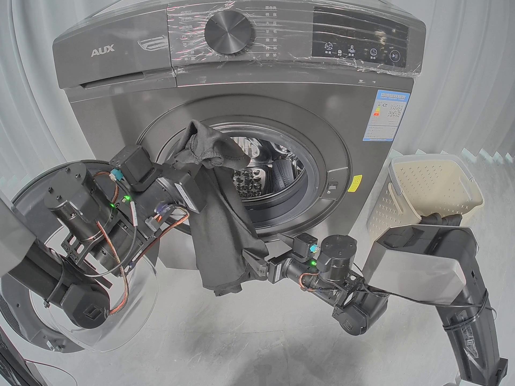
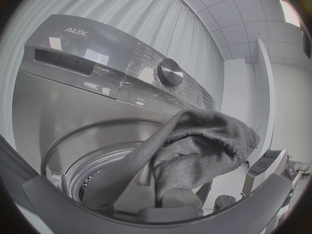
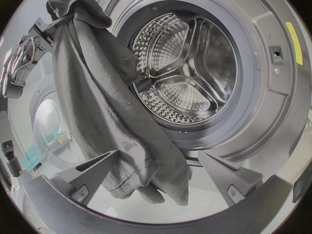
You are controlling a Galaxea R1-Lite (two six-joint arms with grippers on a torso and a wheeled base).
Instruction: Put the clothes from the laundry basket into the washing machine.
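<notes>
Though the dark garment (image 1: 217, 231) hangs right at the washer's (image 1: 268, 97) open port, we see it in front of the opening, over its left half, not inside the drum (image 3: 185, 72). Its top is bunched into a fold by the port's upper left rim. The rest drops straight past the port's lower edge and ends short of the floor (image 1: 257, 339). The left gripper (image 1: 185, 162) pinches that top fold, its jaws pressed together on the cloth, which flops over them and hides the tips. The right gripper (image 3: 156, 156) sits low, at the garment's bottom hem, with its fingers (image 3: 97, 166) spread wide. The hem hangs between them and brushes one finger, but they do not clamp it. Behind the cloth we see the drum's perforated steel wall and ribs. The door (image 1: 80, 296) stands swung open to the washer's left, beneath the left arm. A pale perforated basket (image 1: 434, 183) stands on the floor just right of the washer, behind the right arm. Something dark lies at its near rim, and we cannot tell what it is. A round dial (image 1: 229, 32) sits on the film-wrapped control panel, and a pale curtain (image 1: 472, 54) hangs behind the washer.
</notes>
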